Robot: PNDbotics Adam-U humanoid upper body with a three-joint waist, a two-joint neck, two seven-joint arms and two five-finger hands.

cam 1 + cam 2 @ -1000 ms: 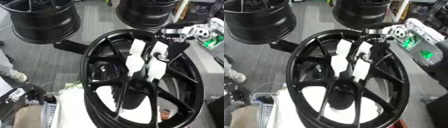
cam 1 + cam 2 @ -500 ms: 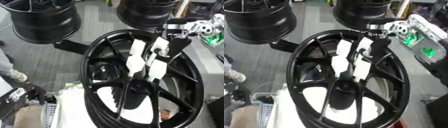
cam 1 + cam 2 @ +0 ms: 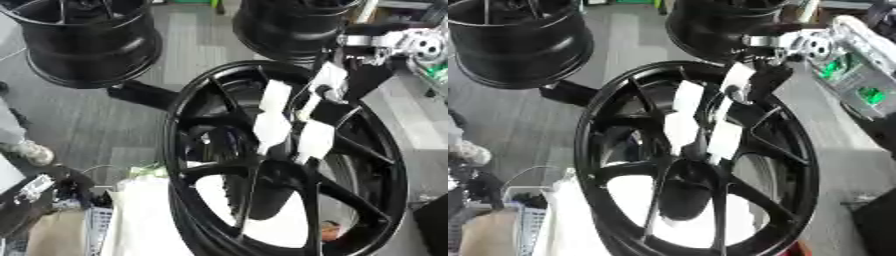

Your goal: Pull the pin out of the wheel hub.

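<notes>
Left eye view showed a black wheel hub (image 3: 289, 165) lying nearly flat in the middle of the picture, its open face turned up and its spokes running out from a dark centre. White strips (image 3: 273, 117) showed over the upper spokes of the hub, two long ones side by side and a shorter one above and to their right. The right hand (image 3: 765, 82) came in from the upper right, and its dark fingers (image 3: 363, 80) held the shorter white strip, lifted above the hub. The pin itself could not be made out among the spokes and strips. Behind the hand, a silver wrist joint (image 3: 815, 46) showed above the hub's rim, with a pale forearm casing carrying green lights (image 3: 859, 75) further right of the hub.

Two more black rims stood on the grey floor (image 3: 188, 55) beyond the hub, one (image 3: 87, 42) to its upper left and one (image 3: 289, 27) directly above it. Below the hub's left edge lay something white (image 3: 140, 215), and a dark cluttered patch (image 3: 52, 195) showed further left of that.
</notes>
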